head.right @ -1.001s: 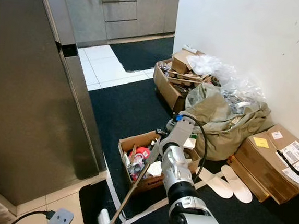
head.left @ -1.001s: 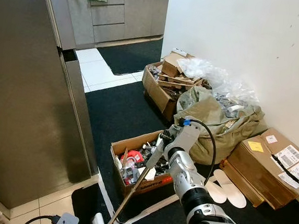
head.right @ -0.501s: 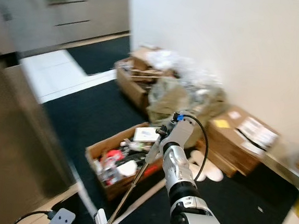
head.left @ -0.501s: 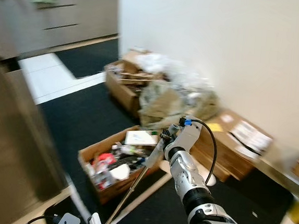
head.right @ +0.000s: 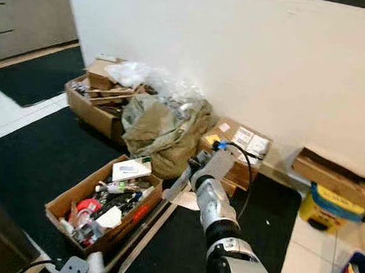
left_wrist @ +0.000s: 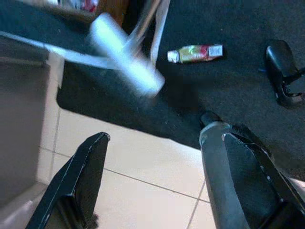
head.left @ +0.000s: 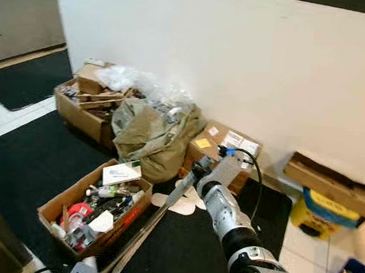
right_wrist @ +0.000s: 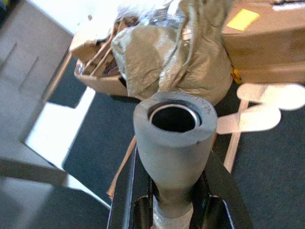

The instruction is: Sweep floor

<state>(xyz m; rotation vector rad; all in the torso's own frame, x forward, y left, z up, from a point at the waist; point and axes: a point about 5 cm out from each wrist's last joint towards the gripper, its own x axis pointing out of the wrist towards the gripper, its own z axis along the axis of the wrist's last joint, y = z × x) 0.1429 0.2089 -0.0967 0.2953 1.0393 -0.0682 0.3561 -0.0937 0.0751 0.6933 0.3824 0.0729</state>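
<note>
The right arm reaches forward and a little to the left, and the right gripper [head.left: 192,174] has its two black fingers [right_wrist: 125,200] closed around a grey handle. The left gripper [left_wrist: 152,181] points down, its fingers [left_wrist: 81,176] spread apart, holding nothing.

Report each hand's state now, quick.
Left hand: open, holding nothing, over the tile floor.
Right hand: shut on the broom handle.

Olive-green bag [head.left: 151,130], brown cardboard box [head.left: 93,208], black carpet [head.left: 26,167], possibly yellow-and-blue container [head.left: 323,212].
</note>
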